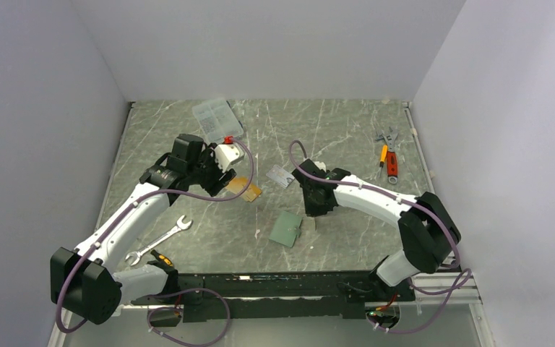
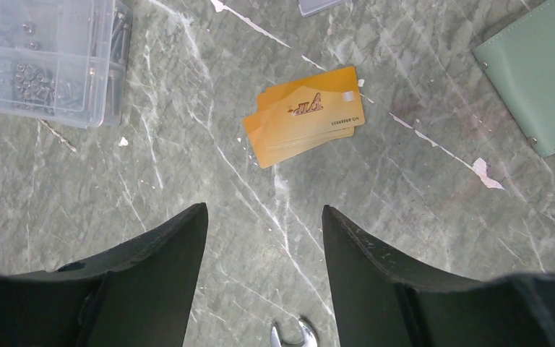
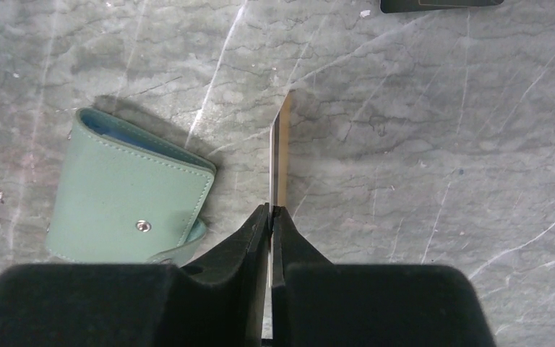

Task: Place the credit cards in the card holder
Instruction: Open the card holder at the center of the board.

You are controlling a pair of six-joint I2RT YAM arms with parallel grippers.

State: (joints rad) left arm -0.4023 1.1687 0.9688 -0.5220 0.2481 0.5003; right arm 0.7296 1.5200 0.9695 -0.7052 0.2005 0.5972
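Top external: judged the step as loading the card holder (image 1: 287,228), lower centre; advised opening its folded cover first, then sliding cards in flat. Left wrist: showed left fingers (image 2: 159,278) spread, empty; orange-gold cards (image 2: 305,116) above centre, ahead of the tips, apart. Right wrist: showed right fingers (image 3: 249,249) pinching 1 thin card (image 3: 277,159) edge-on; card holder at left, just beside.

One card holder (image 1: 286,228), one silvery card (image 1: 280,176), orange cards (image 2: 305,116) — two at least, one clear box (image 1: 217,119)
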